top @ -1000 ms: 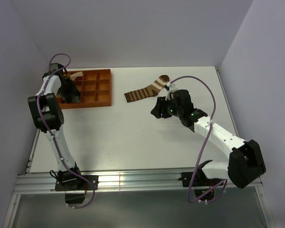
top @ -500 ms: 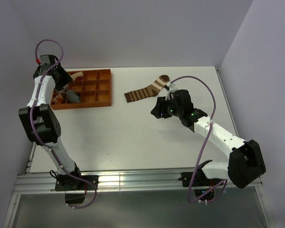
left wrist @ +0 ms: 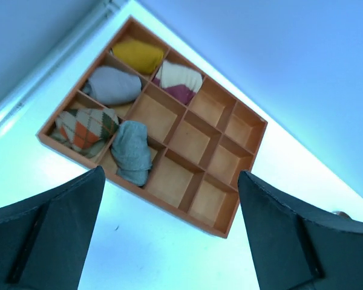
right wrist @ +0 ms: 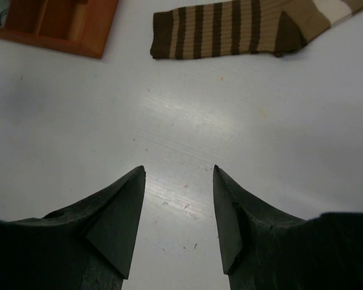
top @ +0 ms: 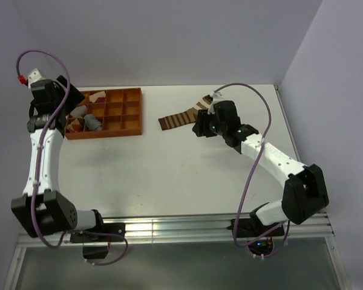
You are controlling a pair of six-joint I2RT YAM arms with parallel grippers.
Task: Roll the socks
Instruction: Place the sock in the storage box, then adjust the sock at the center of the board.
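The brown sock (right wrist: 230,29) with pale stripes lies flat on the white table, also seen from above (top: 180,117). My right gripper (right wrist: 179,171) stands open over bare table just short of it, nothing between its fingers (top: 198,128). A rolled grey sock (left wrist: 132,152) lies in a near-left compartment of the orange tray (left wrist: 228,225), visible from above too (top: 94,122). My left gripper (left wrist: 170,175) hangs high above the tray, wide open and empty, near the tray's left end (top: 73,98).
The tray (top: 130,129) sits at the table's back left and also holds a yellow roll (left wrist: 137,54), a white and maroon roll (left wrist: 178,81), a pale grey roll (left wrist: 112,84) and an argyle roll (left wrist: 85,125). Walls close the table on three sides.
My left arm has risen out of the tray and its jaws have spread wide, leaving the grey roll in its compartment. My right gripper has moved closer to the brown sock.
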